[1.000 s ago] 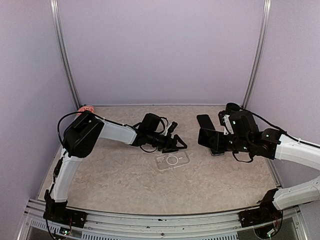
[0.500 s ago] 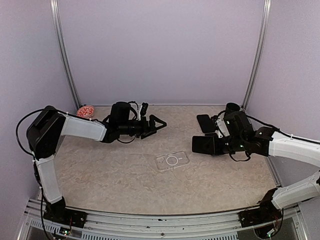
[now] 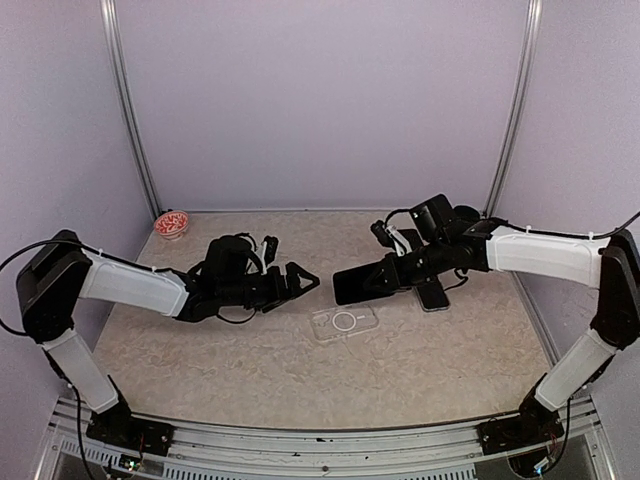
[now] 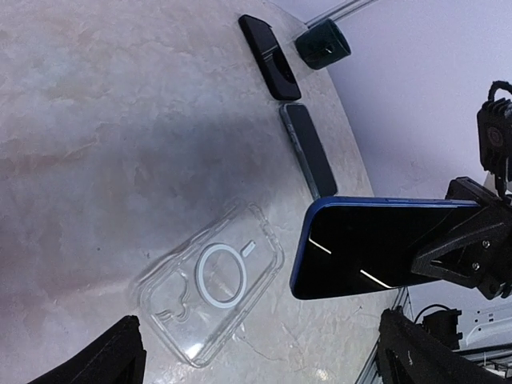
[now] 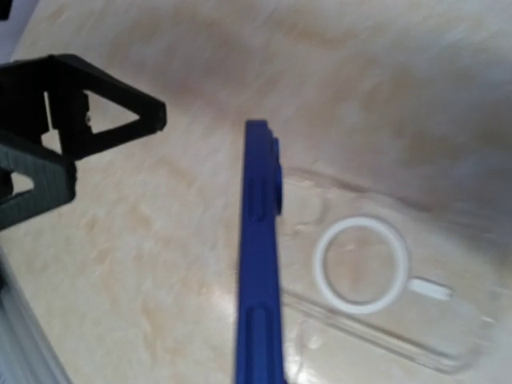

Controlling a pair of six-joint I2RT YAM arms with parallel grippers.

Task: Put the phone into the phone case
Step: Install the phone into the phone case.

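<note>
A clear phone case (image 3: 344, 320) with a white ring lies flat on the table; it also shows in both wrist views (image 4: 210, 280) (image 5: 376, 280). My right gripper (image 3: 398, 272) is shut on the blue-edged phone (image 3: 358, 284), holding it just above and behind the case, on the case's far right side. From the left wrist the phone's dark screen (image 4: 376, 244) hangs beside the case. It is edge-on in the right wrist view (image 5: 260, 264). My left gripper (image 3: 300, 280) hovers open and empty left of the case, its fingers (image 4: 120, 356) spread wide.
A second dark phone (image 4: 308, 150) (image 3: 432, 297) lies on the table (image 3: 250, 350) under the right arm. A black case-like slab (image 4: 268, 56) and a dark green cup (image 4: 322, 44) sit beyond it. A red-patterned bowl (image 3: 171, 222) stands at the far left corner.
The right arm carried the phone leftward until it hung beside the case. The left gripper opened wider, swung away toward the back left, then came partway back toward the case.
</note>
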